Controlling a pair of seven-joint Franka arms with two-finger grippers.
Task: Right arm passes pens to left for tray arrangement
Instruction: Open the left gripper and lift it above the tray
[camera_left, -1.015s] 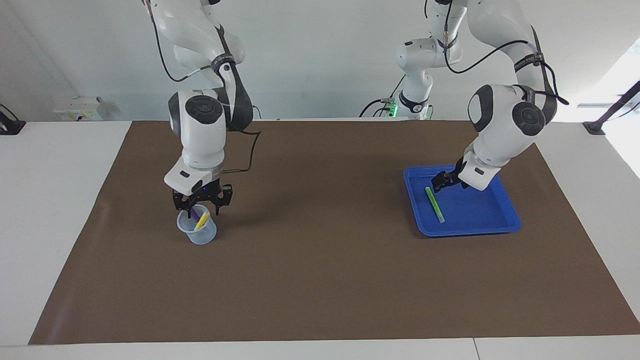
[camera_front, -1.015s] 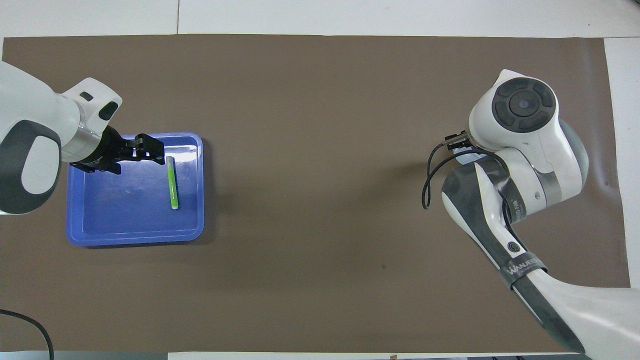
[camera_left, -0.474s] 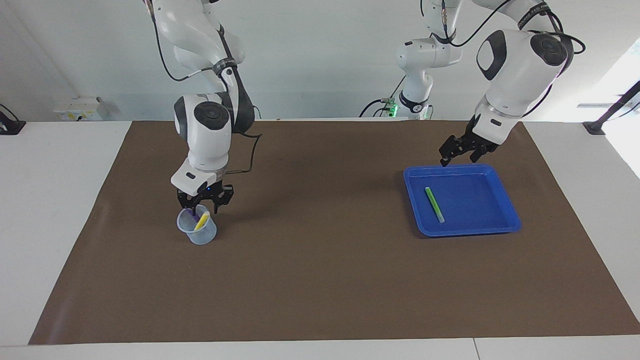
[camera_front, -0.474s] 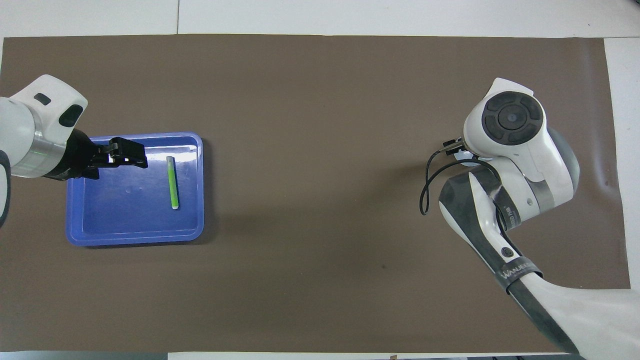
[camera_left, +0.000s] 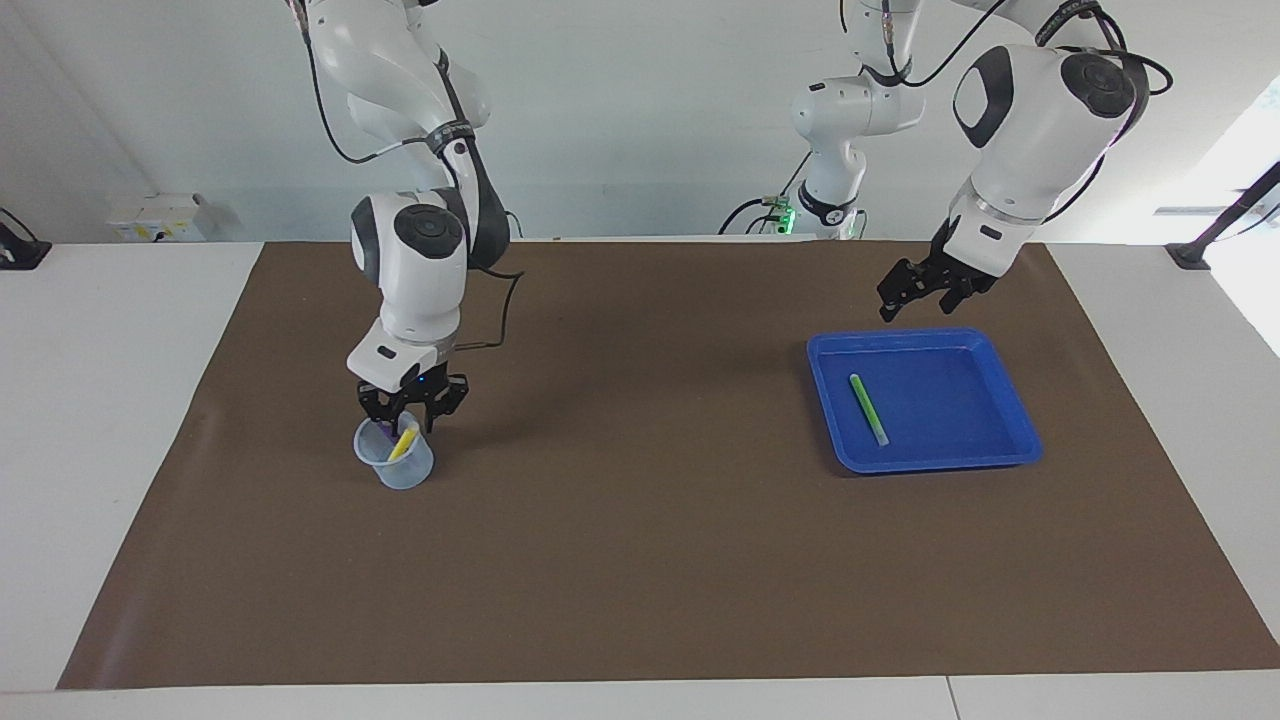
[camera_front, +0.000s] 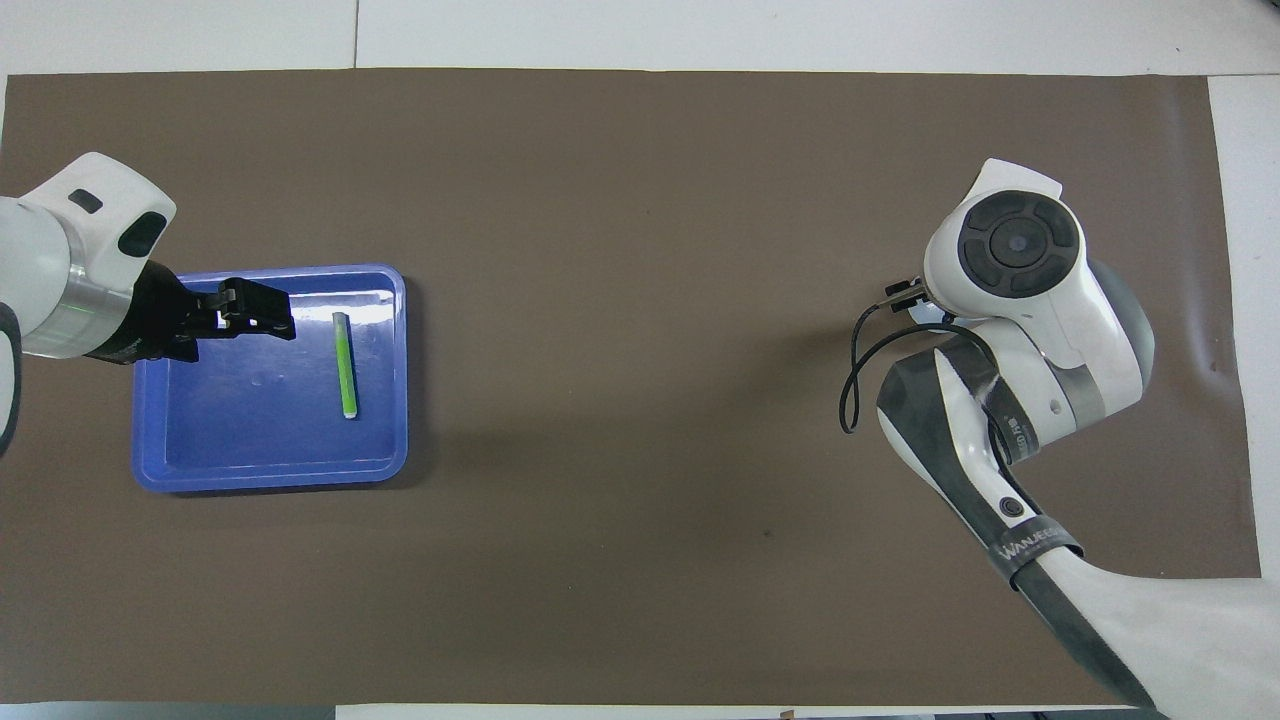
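The blue tray (camera_left: 1010, 440) lies toward the left arm's end of the table and also shows in the overhead view (camera_front: 270, 476). A green pen (camera_left: 868, 408) lies flat in it (camera_front: 346, 364). My left gripper (camera_left: 908, 293) is open and empty, raised high above the tray. A yellow pen (camera_left: 404, 440) and a purple pen (camera_left: 384, 433) stand in a translucent cup (camera_left: 396, 466) toward the right arm's end. My right gripper (camera_left: 408, 408) is open, pointing down at the cup's mouth over the pens. In the overhead view the right arm hides it.
A brown mat (camera_left: 640, 560) (camera_front: 640, 300) covers the table between the cup and the tray. White table margin surrounds it. A black cable (camera_front: 858, 370) loops off the right arm's wrist.
My left gripper rose higher above the tray, and the green pen still lies there. My right gripper stayed low over the cup and shifted slightly toward the pens.
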